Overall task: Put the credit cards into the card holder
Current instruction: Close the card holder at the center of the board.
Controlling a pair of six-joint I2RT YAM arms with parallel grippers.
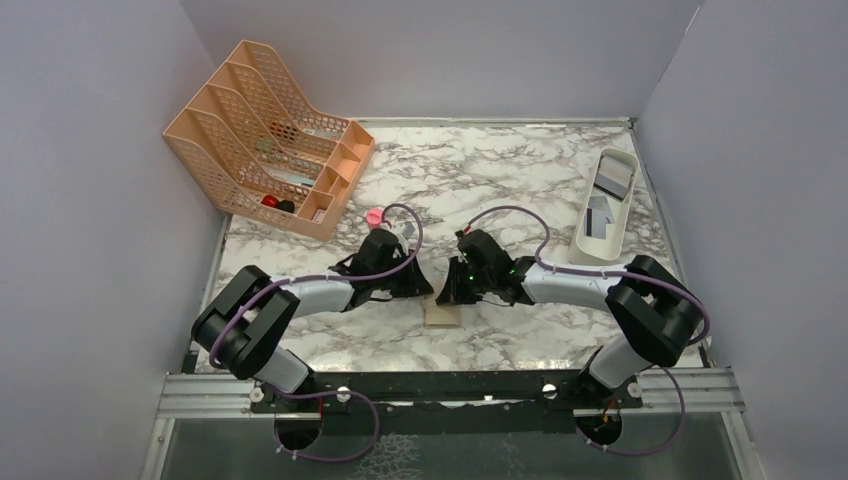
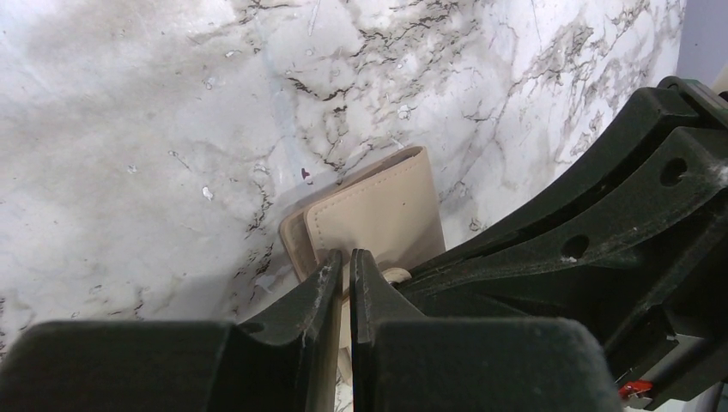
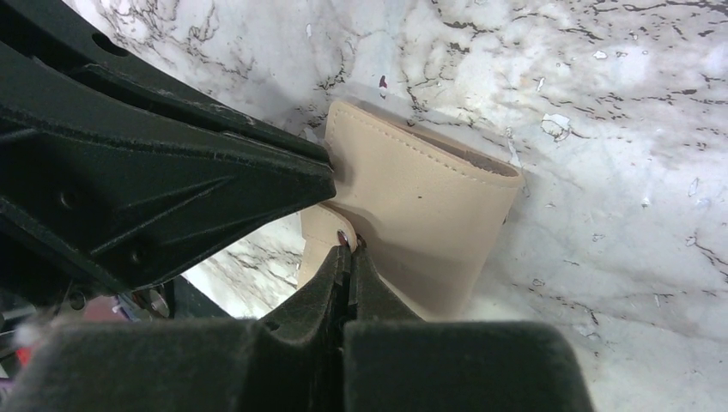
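Observation:
The tan card holder (image 1: 443, 314) sits on the marble table between the two arms, and both grippers meet over it. My left gripper (image 2: 343, 260) is shut on a thin tan edge of the card holder (image 2: 378, 210), with a strip of it showing between the fingers. My right gripper (image 3: 348, 246) is shut on the snap tab of the card holder (image 3: 429, 193), which stands partly lifted off the table. In the top view the left gripper (image 1: 424, 284) and right gripper (image 1: 453, 292) almost touch. Greyish credit cards (image 1: 599, 217) lie in the white tray at the right.
The long white tray (image 1: 581, 240) lies along the right wall. A peach mesh file rack (image 1: 262, 130) stands at the back left, and a small pink object (image 1: 374, 215) sits just in front of it. Grey walls close in three sides.

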